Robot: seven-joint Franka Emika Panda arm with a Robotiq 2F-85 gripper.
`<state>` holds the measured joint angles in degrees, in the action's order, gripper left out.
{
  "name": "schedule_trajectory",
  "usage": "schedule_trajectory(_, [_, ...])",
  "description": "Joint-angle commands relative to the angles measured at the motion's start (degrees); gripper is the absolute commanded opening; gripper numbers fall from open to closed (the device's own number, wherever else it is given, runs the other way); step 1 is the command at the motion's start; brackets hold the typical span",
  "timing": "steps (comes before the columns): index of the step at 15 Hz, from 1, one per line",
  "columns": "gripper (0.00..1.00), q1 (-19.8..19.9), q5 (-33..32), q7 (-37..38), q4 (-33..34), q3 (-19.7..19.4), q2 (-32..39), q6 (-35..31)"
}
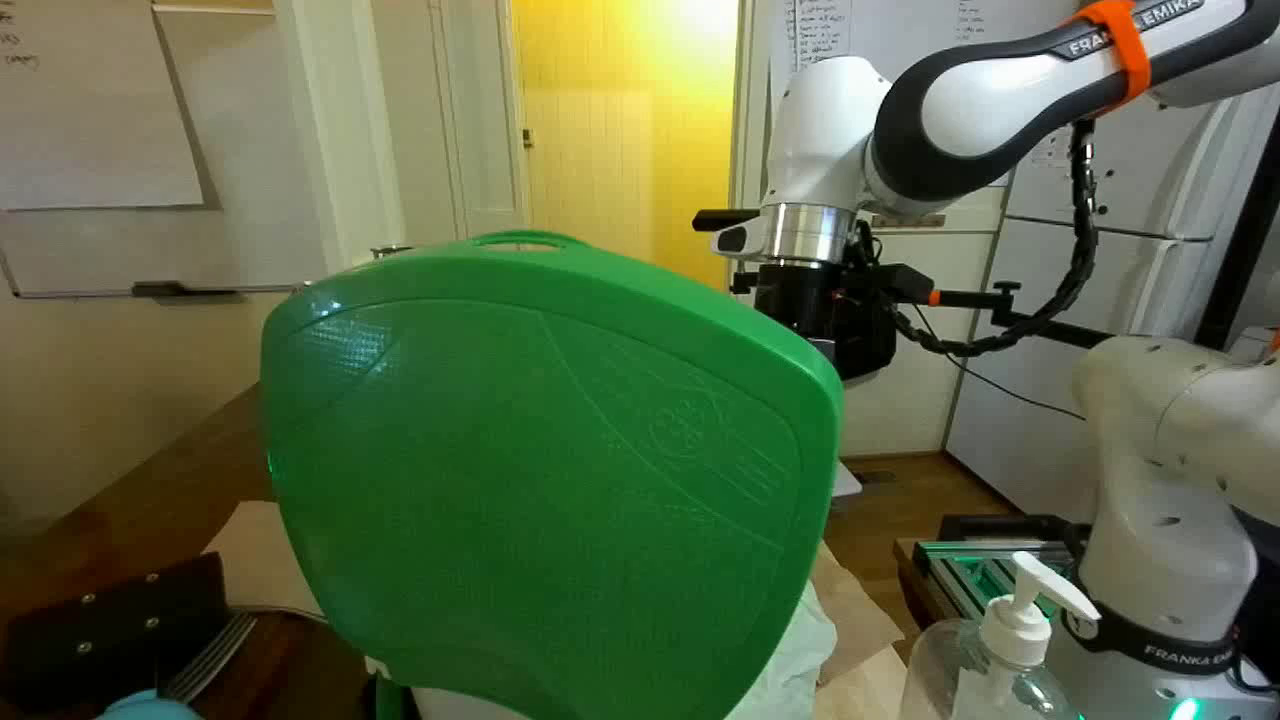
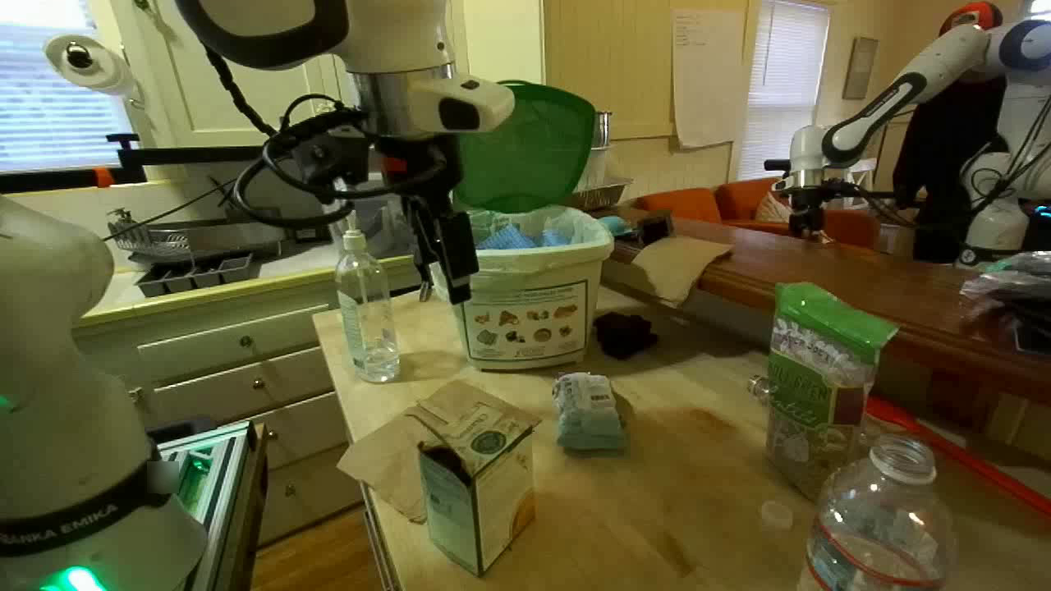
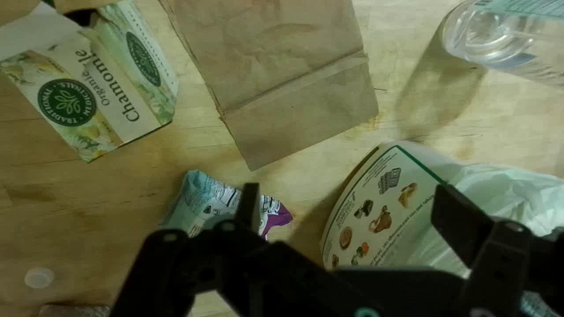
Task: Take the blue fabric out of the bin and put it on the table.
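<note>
The blue fabric (image 2: 507, 238) lies inside the white bin (image 2: 525, 316), just under its rim, in an exterior view. A pale liner bag covers the bin's rim. The bin's green lid (image 2: 530, 148) stands open behind it and hides the bin's inside in an exterior view (image 1: 540, 470). My gripper (image 2: 443, 283) points down in front of the bin's near left side, over the table (image 2: 657, 492). In the wrist view the gripper (image 3: 352, 213) is open and empty, with the bin's printed side (image 3: 383, 211) below and between its fingers. Most of the fabric is out of that view.
A clear pump bottle (image 2: 367, 320) stands left of the bin. A chamomile box (image 2: 480, 484), a small packet (image 2: 589, 410) and a dark cloth (image 2: 624, 335) lie on the table. A green-topped bag (image 2: 821, 377) and a plastic bottle (image 2: 878, 525) stand at the right.
</note>
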<state>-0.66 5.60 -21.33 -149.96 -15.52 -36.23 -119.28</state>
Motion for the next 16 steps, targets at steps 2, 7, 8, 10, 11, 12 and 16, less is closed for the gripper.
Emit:
schedule_trajectory(2, [1.00, 0.95, 0.61, -0.49, 0.12, 0.86, 0.17, 0.19])
schedule_trajectory(7, [1.00, -0.96, 1.93, -1.72, 1.67, 1.58, 1.06, -1.28])
schedule_trajectory(8, [1.00, -1.89, 2.47, -2.46, 2.49, 2.14, 1.32, -2.44])
schedule_trajectory(10, [1.00, -3.62, 3.63, -4.26, 3.87, 2.81, 2.02, -4.84])
schedule_trajectory(11, [1.00, -4.50, 4.24, -5.03, 4.45, 3.09, 2.54, -6.27])
schedule_trajectory(12, [1.00, -5.66, 5.32, -6.02, 4.88, 3.10, 3.24, -7.66])
schedule_trajectory(16, [1.00, -10.10, 9.73, -10.55, 5.47, 2.67, 6.08, -11.82])
